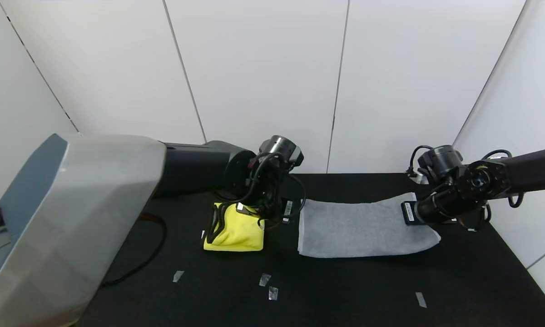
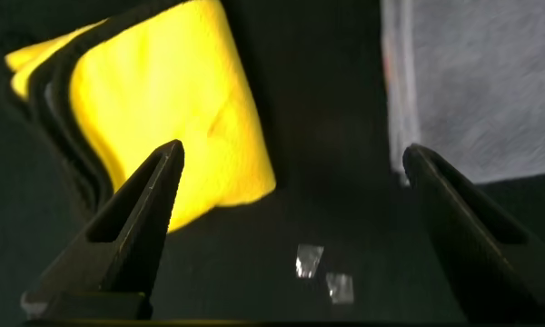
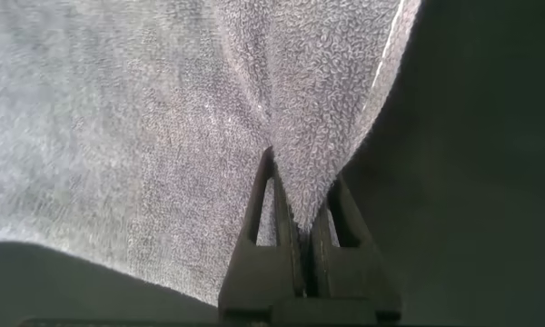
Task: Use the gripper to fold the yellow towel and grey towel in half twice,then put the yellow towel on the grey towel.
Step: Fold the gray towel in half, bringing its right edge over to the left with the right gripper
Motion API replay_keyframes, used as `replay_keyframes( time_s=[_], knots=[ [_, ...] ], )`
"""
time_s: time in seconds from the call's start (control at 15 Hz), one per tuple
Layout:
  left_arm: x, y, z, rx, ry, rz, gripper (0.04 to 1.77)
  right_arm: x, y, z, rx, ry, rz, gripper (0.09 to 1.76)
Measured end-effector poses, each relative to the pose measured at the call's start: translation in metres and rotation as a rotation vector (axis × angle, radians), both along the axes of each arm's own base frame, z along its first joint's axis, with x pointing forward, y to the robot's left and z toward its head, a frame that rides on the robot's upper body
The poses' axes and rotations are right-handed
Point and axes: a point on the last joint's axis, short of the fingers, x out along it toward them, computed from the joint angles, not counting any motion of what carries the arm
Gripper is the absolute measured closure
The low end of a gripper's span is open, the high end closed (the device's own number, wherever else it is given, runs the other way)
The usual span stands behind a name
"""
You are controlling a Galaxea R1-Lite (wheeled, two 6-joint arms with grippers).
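Note:
The yellow towel [image 1: 236, 231] lies folded into a small pad on the black table, left of centre; it also shows in the left wrist view [image 2: 163, 118]. My left gripper [image 1: 279, 213] hovers open and empty just above the gap between the two towels [image 2: 291, 159]. The grey towel [image 1: 359, 229] lies folded in a long strip to the right; its near end shows in the left wrist view [image 2: 490, 82]. My right gripper [image 1: 411, 212] is shut on the grey towel's far right edge [image 3: 302, 195], pinching a fold of terry [image 3: 163, 136].
Small tape marks [image 1: 268, 286] lie on the black table [image 1: 345, 290] in front of the towels, with another at the right [image 1: 420, 299]. White walls close off the back and right. A black cable [image 1: 150, 245] loops at the left.

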Motion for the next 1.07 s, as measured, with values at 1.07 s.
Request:
replay_keyframes(
  time_s=[1.07],
  knots=[
    [-0.03, 0.035, 0.048, 0.029, 0.019, 0.008, 0.09, -0.028, 0.053, 0.045, -0.064, -0.085, 0.208, 1.68]
  ],
)
